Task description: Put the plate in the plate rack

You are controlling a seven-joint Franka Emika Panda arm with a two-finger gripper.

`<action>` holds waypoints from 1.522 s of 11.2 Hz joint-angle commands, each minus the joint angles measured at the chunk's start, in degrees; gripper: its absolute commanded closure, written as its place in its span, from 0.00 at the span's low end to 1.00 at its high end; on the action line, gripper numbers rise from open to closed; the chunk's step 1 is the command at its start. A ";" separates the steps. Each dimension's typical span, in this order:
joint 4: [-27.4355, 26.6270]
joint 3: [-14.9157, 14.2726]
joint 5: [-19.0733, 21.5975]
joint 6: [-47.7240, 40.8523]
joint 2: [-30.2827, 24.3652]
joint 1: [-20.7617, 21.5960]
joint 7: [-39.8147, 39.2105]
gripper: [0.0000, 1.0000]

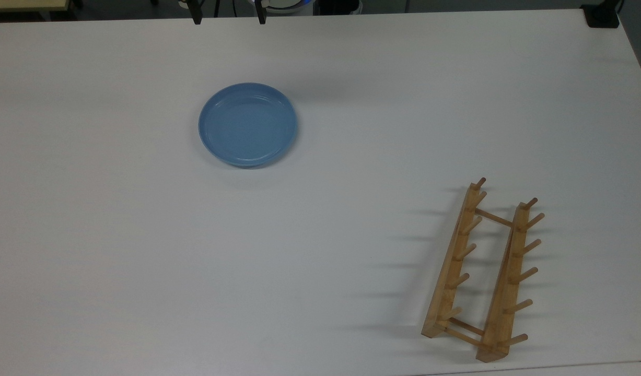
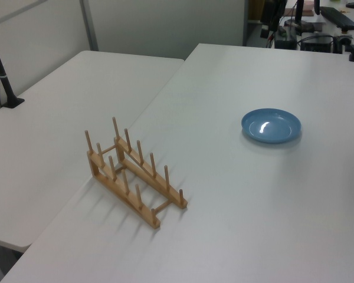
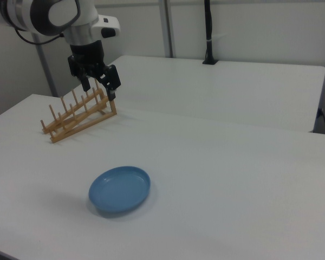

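Note:
The light-blue plate [image 1: 247, 124] [image 2: 271, 125] [image 3: 119, 189] lies flat and upright on the white table. The wooden plate rack [image 1: 477, 271] [image 2: 133, 171] [image 3: 78, 116] stands apart from it, near the top view's lower right corner, with nothing between its pegs. My gripper [image 3: 99, 89] hangs open and empty, high above the table. In the right view it appears in front of the rack's far end, well away from the plate. In the top view the gripper [image 1: 228, 16] shows as two dark fingertips [image 1: 196, 18] at the upper edge, beyond the plate.
A second white table [image 2: 59, 106] adjoins along the rack's side. A black clamp post [image 2: 6, 76] [image 3: 208, 32] stands on it. A black block [image 1: 602, 15] sits at the top view's upper right corner. The table's edge runs close to the rack.

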 commanded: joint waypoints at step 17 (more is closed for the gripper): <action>-13.64 -0.85 -10.01 18.00 9.38 -4.65 -20.73 0.00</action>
